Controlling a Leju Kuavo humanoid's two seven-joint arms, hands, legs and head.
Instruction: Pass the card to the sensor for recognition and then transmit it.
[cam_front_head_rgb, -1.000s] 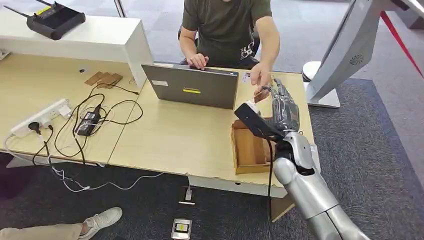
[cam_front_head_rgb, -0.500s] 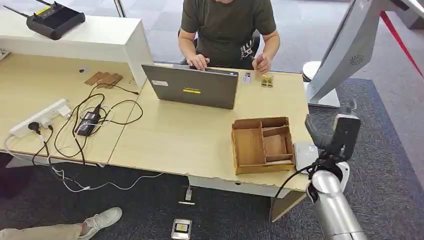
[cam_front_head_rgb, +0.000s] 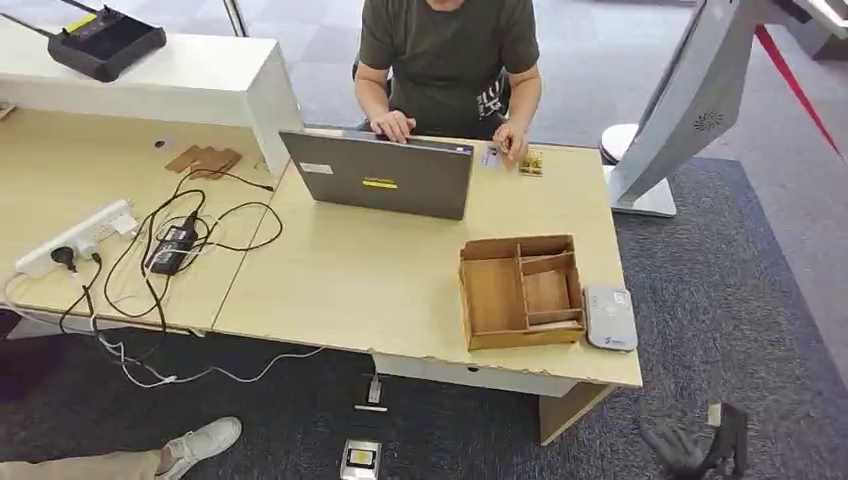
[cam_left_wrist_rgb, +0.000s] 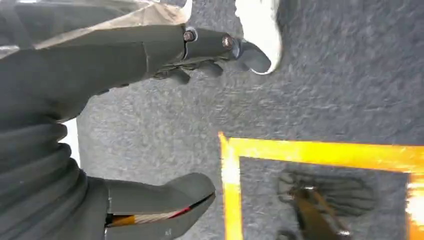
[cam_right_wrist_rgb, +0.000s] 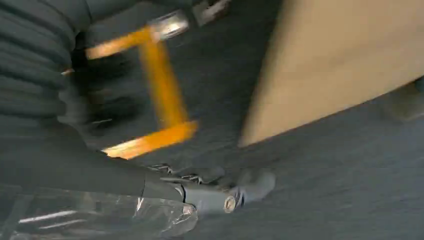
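- While my right hand hangs low beside the desk's near right corner, over the dark carpet, its fingers lie loosely extended with nothing in them; that wrist view is blurred.
- My left hand hangs over the same grey carpet, thumb and fingers apart, grasping nothing.
- The card lies, as far as I can tell, on the far edge of the desk, just beside the person's hand and near a small yellow-patterned item.
- The grey sensor lies flat near the desk's right edge, touching or just beside the wooden tray.
- The tray's compartments look bare except for a pale, flat item in the small front-right one.
- A person sits behind a laptop across from me.
- A power strip and tangled black cables lie on the desk's left half.
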